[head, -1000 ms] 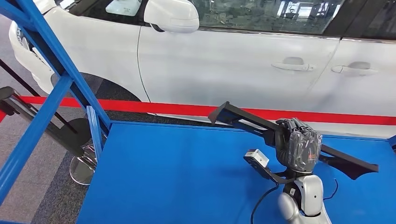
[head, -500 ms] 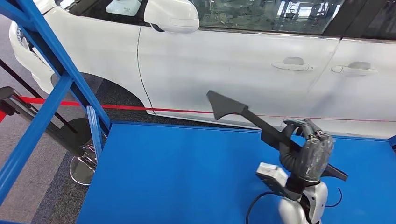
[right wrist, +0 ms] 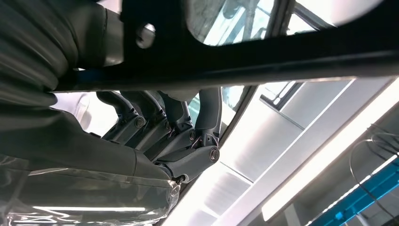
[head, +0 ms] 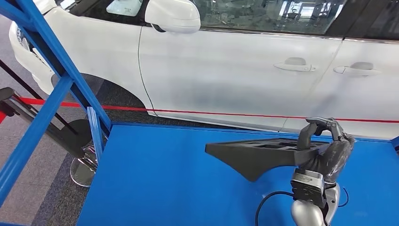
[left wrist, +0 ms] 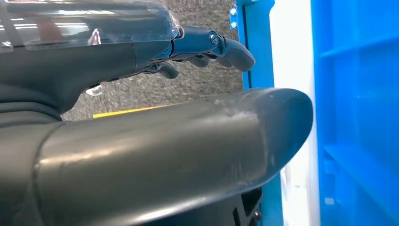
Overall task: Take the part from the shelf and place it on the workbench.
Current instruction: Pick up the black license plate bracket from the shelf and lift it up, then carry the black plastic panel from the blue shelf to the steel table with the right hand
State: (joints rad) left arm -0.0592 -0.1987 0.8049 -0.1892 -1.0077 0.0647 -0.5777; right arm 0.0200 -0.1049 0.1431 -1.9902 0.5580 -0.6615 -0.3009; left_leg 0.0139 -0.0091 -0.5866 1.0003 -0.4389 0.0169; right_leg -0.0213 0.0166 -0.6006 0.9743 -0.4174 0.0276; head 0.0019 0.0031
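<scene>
Overhead, right hand (head: 324, 150) gripping black part (head: 254, 153) above blue workbench (head: 164, 188); left hand (left wrist: 141, 52) empty, fingers apart

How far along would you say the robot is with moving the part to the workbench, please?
Done: the black part is off the shelf and over the blue workbench. In hand: the right hand grips its middle, the part lying roughly flat. Whether it touches the surface I cannot tell. Left: setting it down fully and letting go. The left hand holds nothing.
</scene>
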